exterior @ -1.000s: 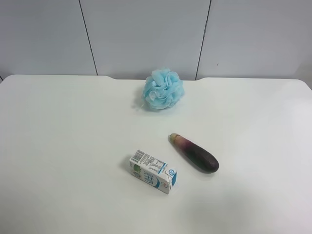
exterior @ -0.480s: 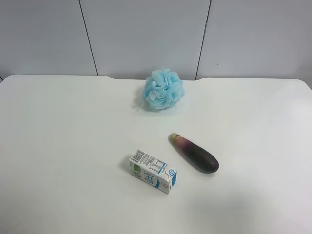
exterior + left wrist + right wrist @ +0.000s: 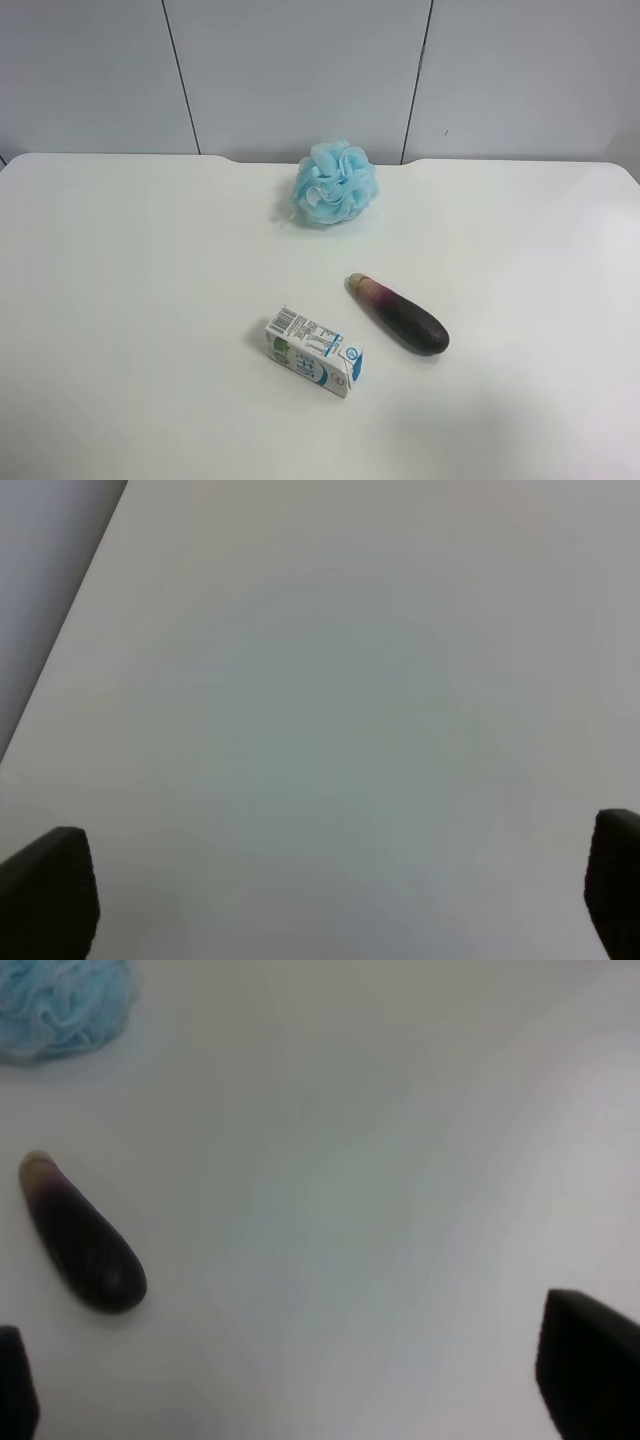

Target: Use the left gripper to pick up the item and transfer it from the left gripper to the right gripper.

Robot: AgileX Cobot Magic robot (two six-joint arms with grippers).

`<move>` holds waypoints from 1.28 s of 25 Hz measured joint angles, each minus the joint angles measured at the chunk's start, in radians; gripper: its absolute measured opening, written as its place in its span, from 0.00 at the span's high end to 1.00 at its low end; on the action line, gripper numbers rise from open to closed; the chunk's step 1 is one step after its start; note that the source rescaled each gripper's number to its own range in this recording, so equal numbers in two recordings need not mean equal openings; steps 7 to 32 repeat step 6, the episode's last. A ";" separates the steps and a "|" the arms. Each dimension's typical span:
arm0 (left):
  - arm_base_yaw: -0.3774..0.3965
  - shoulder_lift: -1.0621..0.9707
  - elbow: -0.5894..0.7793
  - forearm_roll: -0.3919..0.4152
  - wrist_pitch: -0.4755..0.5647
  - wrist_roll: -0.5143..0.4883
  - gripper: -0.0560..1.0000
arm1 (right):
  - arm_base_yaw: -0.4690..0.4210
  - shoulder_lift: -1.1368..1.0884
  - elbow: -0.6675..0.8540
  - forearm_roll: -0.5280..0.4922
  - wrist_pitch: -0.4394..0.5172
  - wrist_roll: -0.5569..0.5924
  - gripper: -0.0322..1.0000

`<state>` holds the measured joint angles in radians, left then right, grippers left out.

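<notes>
White table [image 3: 130, 300], exterior high view. Eggplant [image 3: 399, 313] lies flat right of centre, long axis running 10 to 4 o'clock: pale greenish tip toward 10, dark blunt end toward 4. Untouched, nothing gripping it.

Milk carton [image 3: 314, 351] on its side at the eggplant's 8 o'clock, near but apart. Light-blue bath pouf [image 3: 335, 182] at the eggplant's 11 o'clock, well apart, close to the table's far edge.

No arm shows in the exterior high view.

Right gripper [image 3: 300, 1385]: two dark fingertips at opposite frame edges, spread wide, nothing between them. Eggplant [image 3: 82, 1245] and pouf [image 3: 60, 1005] visible on the table beyond.

Left gripper [image 3: 330, 895]: fingertips likewise far apart, released, over bare table [image 3: 330, 700].
</notes>
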<state>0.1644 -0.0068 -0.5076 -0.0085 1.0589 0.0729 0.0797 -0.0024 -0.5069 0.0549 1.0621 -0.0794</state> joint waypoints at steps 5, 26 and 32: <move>0.000 0.000 0.000 0.000 0.000 0.000 0.01 | 0.000 0.000 0.000 0.000 0.000 0.000 0.00; 0.000 0.000 0.000 0.000 0.000 0.000 0.01 | 0.000 0.000 0.000 0.000 0.000 0.000 0.00; 0.000 0.000 0.000 0.000 0.000 0.000 0.01 | 0.000 0.000 0.000 0.000 0.000 0.000 0.00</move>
